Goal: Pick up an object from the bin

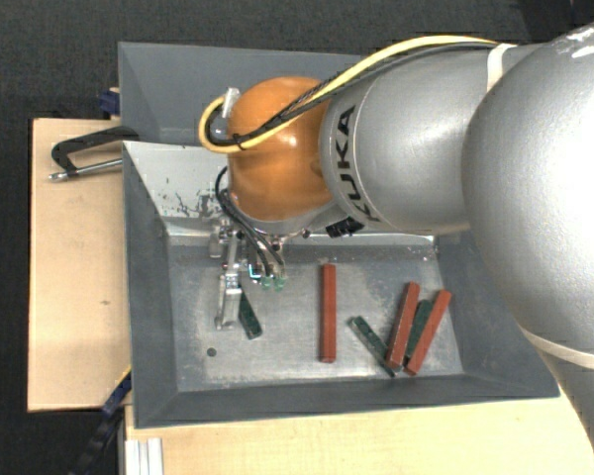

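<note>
Camera view looks down on the silver arm (455, 146), which takes up the whole right side and reaches left across the bin (144, 265). Around the bin lies dark, rough-textured ground (277, 8), like carpet. The bin is grey metal with sloping walls. Its flat floor is dull and scuffed, and its back wall carries a patch of dark scratches (183, 204) near the left corner. An orange cover (272, 151) caps the wrist, and a yellow cable (376, 62) loops over it.

A long red stick (328, 312) lies about mid-floor, running from back to front, well apart from the others. Toward the right front corner is a small heap. It has two red sticks (404, 325) leaning side by side, a green one between them, and a dark green stick (369, 337) slanting against their lower ends.

The gripper (233, 290) hangs low over the left half of the floor, and I cannot tell how far the claw is open. A short dark green stick (248, 321) lies tilted on the floor just beside its tip, on the front right. Whether the two touch is unclear. A tiny dark speck (212, 353) sits nearer the front wall.
</note>
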### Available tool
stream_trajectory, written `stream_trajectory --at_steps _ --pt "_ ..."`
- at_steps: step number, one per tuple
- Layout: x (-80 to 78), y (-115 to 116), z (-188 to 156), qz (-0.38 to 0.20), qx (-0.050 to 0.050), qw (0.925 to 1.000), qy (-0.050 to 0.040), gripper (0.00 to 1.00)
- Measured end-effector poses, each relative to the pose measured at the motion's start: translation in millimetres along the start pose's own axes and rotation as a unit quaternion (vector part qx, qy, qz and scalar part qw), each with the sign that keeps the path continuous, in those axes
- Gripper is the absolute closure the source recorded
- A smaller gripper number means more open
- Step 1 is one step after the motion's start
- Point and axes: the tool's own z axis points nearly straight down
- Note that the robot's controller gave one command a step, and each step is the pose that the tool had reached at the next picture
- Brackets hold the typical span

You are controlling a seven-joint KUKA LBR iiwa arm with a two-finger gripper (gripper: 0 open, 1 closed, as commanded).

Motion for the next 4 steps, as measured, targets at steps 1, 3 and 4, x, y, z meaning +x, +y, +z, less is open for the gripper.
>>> stream_trajectory --at_steps 1,3,4 --pt "-2.1 -0.8 -5.0 0.001 -0.001 1.0000 -0.0040 0.00" --pt "-19.4 -54.2 70.1 -0.102 0.000 0.9947 -0.0076 0.00" --pt "-29.2 -86.0 80.7 -0.193 0.000 0.9811 -0.0054 1.00"
